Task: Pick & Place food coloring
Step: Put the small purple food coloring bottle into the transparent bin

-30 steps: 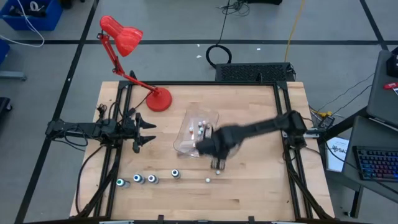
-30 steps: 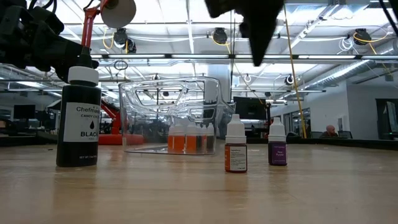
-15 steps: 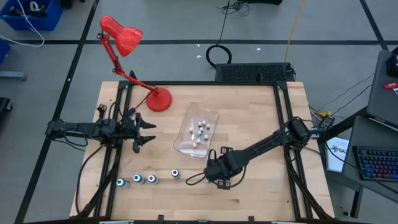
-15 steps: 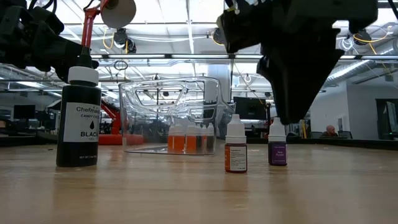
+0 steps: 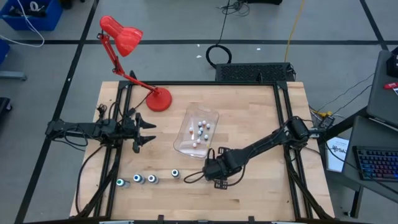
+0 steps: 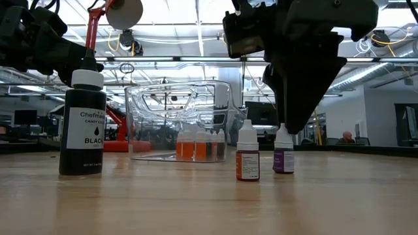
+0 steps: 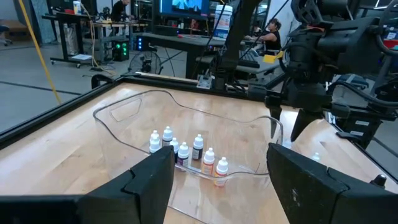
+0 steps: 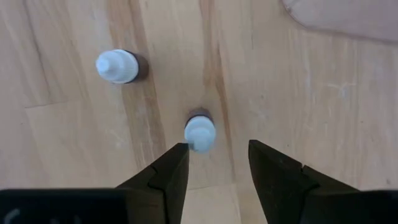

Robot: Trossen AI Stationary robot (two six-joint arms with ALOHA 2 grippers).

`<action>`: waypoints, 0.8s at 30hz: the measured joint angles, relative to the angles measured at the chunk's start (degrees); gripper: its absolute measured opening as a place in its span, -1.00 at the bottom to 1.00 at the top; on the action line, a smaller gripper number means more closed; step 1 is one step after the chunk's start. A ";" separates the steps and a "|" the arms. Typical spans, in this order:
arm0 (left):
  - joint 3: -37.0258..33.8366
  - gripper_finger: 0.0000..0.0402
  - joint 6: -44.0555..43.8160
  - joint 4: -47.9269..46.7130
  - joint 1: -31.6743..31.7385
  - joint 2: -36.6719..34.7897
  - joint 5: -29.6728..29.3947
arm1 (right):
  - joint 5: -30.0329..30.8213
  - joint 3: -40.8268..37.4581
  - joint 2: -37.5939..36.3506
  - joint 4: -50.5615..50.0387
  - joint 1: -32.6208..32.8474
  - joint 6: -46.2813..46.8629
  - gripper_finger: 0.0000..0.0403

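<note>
right claw [image 8: 214,162] open over small white-capped bottle [image 8: 199,131]; grainy wood table [image 8: 311,93]

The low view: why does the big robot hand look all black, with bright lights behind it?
In the low view, bright ceiling lights behind turn the right gripper into a dark silhouette; the clear plastic tub shows glare lines. In the right wrist view, even light shows the small white-capped bottle clearly.
</note>
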 joint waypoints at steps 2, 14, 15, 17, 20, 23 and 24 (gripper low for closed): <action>0.00 0.26 0.00 0.01 -0.02 0.01 -0.01 | 0.00 -0.01 0.00 0.29 0.00 0.00 -0.23; 0.02 0.26 0.00 -0.02 -0.02 0.00 -0.01 | -0.21 -1.80 -0.04 5.12 0.18 -0.04 -0.23; 0.00 0.26 0.00 -0.02 -0.02 0.00 -0.01 | -0.86 -2.62 -0.04 6.11 0.19 -0.02 -0.23; 0.00 0.26 0.00 -0.02 0.00 0.00 -0.01 | -3.07 -4.49 -0.04 8.61 0.15 0.00 -0.23; 0.01 0.26 0.00 0.01 -0.02 0.00 0.01 | -4.59 -5.99 0.00 10.78 0.13 0.15 -0.23; 0.00 0.26 0.00 -0.01 0.00 0.00 0.00 | -4.59 -5.99 0.00 11.00 0.07 0.20 -0.23; 0.00 0.26 0.00 -0.02 0.01 0.00 0.02 | -4.59 -5.99 0.00 11.00 0.07 0.20 -0.23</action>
